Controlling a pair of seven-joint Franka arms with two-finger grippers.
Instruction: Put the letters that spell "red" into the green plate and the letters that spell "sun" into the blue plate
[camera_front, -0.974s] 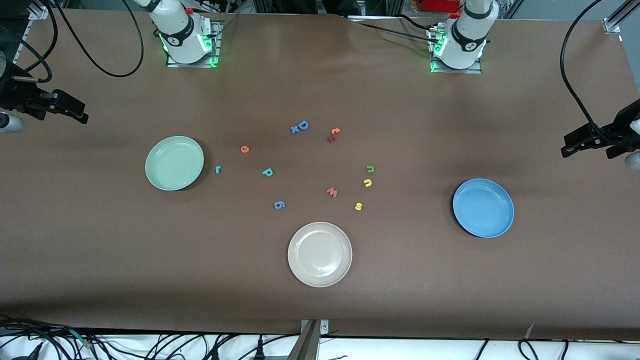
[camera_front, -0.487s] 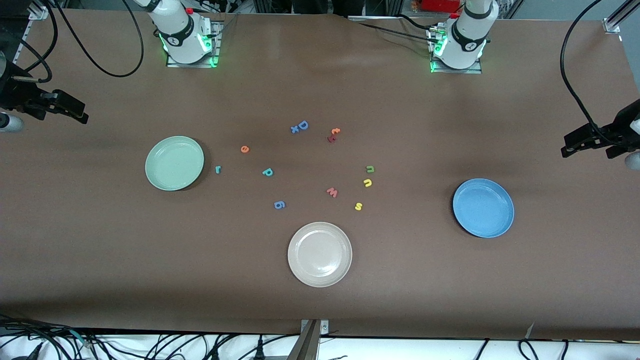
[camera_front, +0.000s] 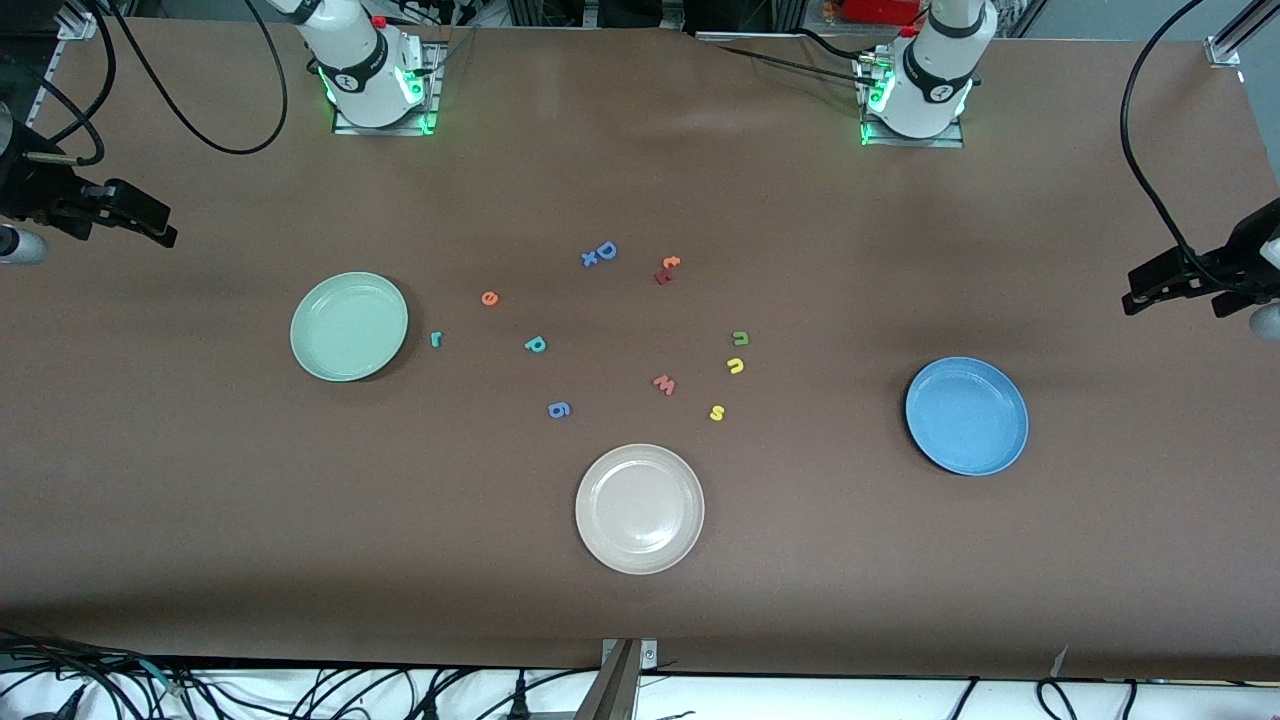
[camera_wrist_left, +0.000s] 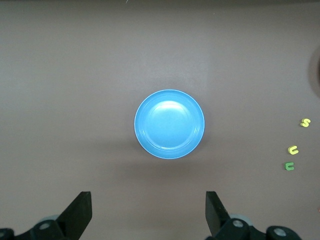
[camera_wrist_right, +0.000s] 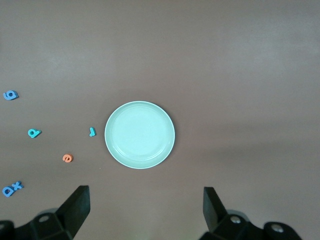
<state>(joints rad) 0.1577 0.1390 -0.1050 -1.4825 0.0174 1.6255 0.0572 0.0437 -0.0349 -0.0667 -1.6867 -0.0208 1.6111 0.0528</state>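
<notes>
both jaws open, 3 plates (camera_front: 640, 560), 12 foam letters (camera_front: 535, 345)

Twelve small foam letters (camera_front: 535, 344) lie flat between empty green plate (camera_front: 349, 326) and blue plate (camera_front: 966, 415).

Both arms had white, rounded base links ringed with a black band, glowing green lights at their feet; fingers (camera_wrist_left: 80, 212) were black.

No visible change: letters, plates, both arms appear same as earlier; tiny shifts possibly undetectable.
</notes>
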